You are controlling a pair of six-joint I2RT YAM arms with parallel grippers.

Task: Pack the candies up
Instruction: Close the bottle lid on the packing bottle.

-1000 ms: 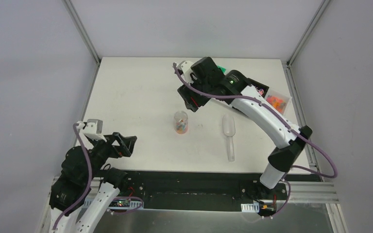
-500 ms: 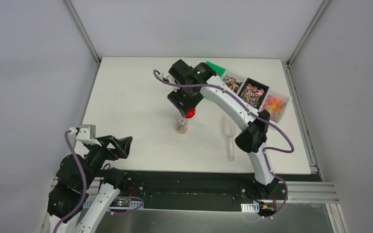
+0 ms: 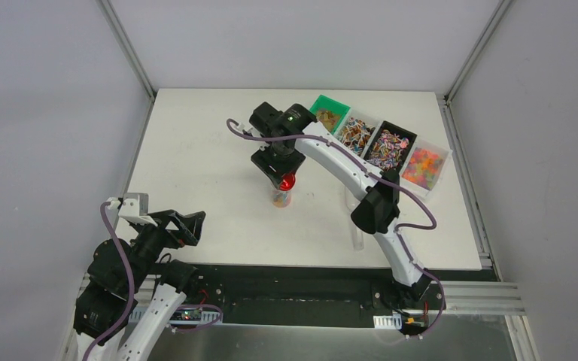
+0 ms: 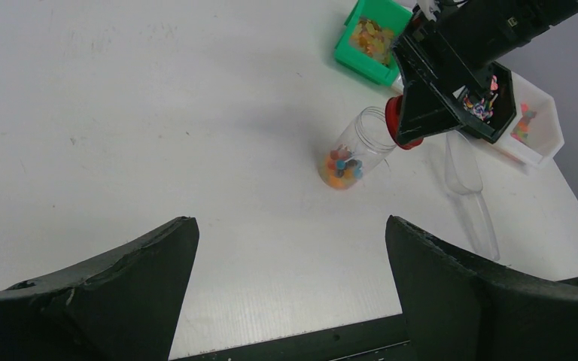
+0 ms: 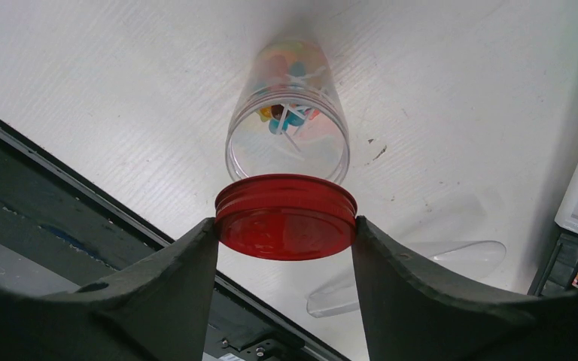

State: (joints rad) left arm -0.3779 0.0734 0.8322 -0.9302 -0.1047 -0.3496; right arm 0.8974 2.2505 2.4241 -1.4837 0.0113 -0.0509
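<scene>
Right wrist: our right claw (image 5: 284,226) grips the lid (image 5: 286,214); the jar (image 5: 286,113) sits just beyond the claw, seemingly centred, so we keep lowering.

The lid (image 5: 286,226) between my right jaws is red plastic, glossy and smooth on its face, ridged round the rim. Those jaws are matt black plastic with a faintly grainy skin, as are my left jaws. The jar (image 5: 287,120) is clear, shiny plastic, and so is the scoop (image 4: 474,210). The table (image 3: 196,150) is white, matt, finely ribbed and scuffed. The candies (image 4: 340,167) are too small to judge.
</scene>
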